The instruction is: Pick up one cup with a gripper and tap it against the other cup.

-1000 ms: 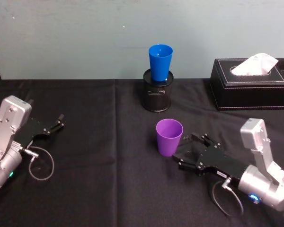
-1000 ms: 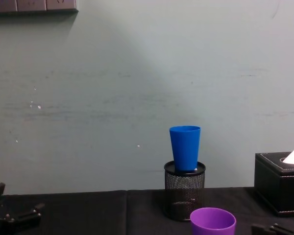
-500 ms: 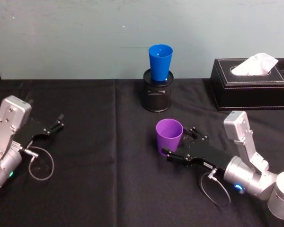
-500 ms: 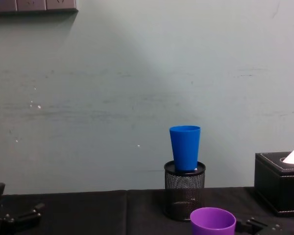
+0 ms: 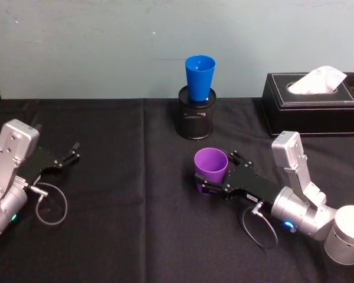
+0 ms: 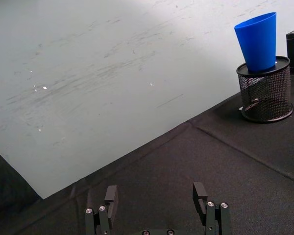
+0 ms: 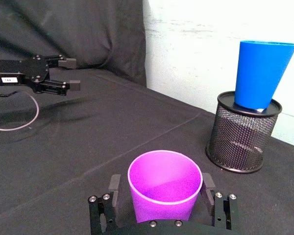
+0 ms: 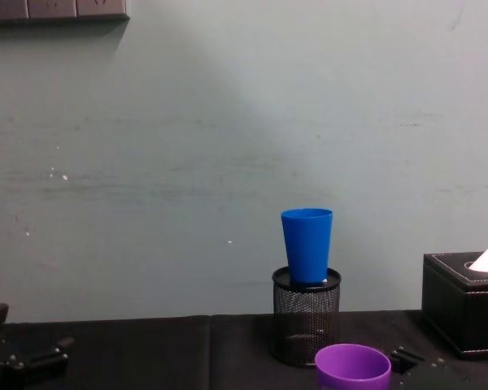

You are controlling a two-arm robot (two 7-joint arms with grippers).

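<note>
And the right end effector (image 5: 218, 173) is in: a second ago it lay short of the purple cup (image 5: 210, 165), off to the cup's right, and now it has slid forward so the cup sits between its two flat jaws. The right wrist view shows it best. One jaw stands on each side of the cup's wall, spread wide, close to the plastic but, as far as I can tell, not yet pressing on it. So it is open and holding nothing.

The purple cup stands upright on the black table (image 5: 135, 236), rim up, in the spot it had before. It hasn't been nudged.

That's the approach done, I'd say. What's left is the squeeze, the lift and the tap. The cup tapers toward its base, so a grip low on the wall may slip upward as the jaws close.

Over on the left side of the table, the left end effector (image 5: 74, 152) lies parked, jaws apart and empty, well away from both cups.

Farther back, the target: the blue cup (image 5: 200, 76) sits upright on the flat end of an upturned black mesh pen holder (image 5: 196, 121), raised above the table. The purple cup will have to climb to meet it, and a hard knock could tip it off its perch. A black tissue box (image 5: 312, 109) sits at the far right, clear of the path.
</note>
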